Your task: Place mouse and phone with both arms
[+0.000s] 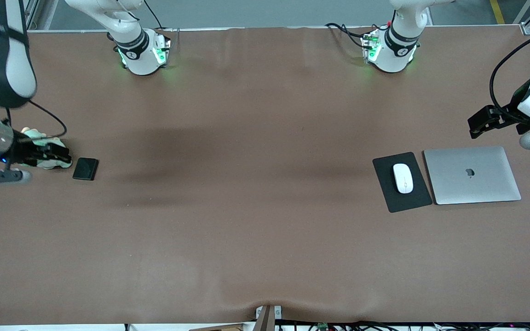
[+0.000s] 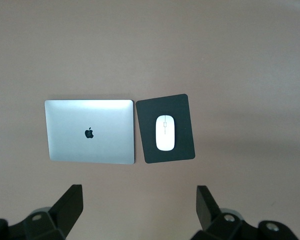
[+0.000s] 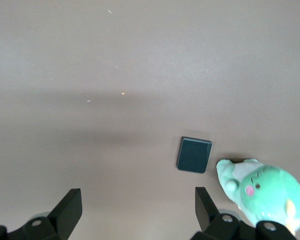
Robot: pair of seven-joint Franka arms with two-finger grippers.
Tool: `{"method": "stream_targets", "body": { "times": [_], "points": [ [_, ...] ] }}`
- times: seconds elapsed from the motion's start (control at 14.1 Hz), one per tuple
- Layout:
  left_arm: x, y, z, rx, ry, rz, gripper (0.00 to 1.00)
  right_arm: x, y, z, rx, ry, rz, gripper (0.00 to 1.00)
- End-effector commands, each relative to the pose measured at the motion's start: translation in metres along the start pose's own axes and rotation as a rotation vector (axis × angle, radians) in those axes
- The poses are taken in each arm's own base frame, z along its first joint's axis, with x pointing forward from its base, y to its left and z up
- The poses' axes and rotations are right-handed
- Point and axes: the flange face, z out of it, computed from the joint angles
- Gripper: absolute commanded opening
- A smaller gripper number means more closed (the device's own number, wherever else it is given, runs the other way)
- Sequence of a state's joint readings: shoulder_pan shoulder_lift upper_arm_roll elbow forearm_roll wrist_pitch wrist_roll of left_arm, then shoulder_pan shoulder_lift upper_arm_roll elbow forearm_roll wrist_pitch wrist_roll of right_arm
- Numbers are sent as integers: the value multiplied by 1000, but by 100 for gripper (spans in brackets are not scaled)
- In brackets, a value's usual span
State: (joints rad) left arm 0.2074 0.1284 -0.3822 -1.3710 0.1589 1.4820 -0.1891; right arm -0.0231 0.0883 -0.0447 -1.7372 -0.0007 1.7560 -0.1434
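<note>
The mouse (image 1: 403, 178) lies on a black mouse pad (image 1: 401, 182) beside a closed laptop (image 1: 472, 174) near the left arm's table edge; the phone (image 1: 85, 168) lies near the right arm's edge, beside a green plush toy (image 3: 266, 191); the left gripper (image 2: 139, 210) hovers open-jawed farther up that edge; the right gripper (image 3: 135, 212) hangs open over the toy.

A robotics lab: four bolted arms (image 1: 141, 46) on a brown-covered table (image 1: 246, 230)

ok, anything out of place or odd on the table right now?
One oddity: a mint-green plush toy lies beside the small black glossy phone at the right arm's end, below the open right gripper. The white oval mouse sits squarely on its black pad beside the closed silver laptop. No spills or damage.
</note>
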Motion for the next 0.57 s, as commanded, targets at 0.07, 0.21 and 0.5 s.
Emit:
{"method": "stream_targets", "body": {
  "times": [0.07, 0.21, 0.5],
  "points": [
    [-7, 0, -9, -8, -2, 25, 100, -15, -8, -81, 1, 14, 24, 100],
    [-9, 1, -11, -9, 1, 28, 100, -20, -12, -98, 6, 37, 19, 100],
    [-24, 17, -31, 5, 35, 50, 100, -29, -13, -130, 22, 40, 132, 100]
  ]
}}
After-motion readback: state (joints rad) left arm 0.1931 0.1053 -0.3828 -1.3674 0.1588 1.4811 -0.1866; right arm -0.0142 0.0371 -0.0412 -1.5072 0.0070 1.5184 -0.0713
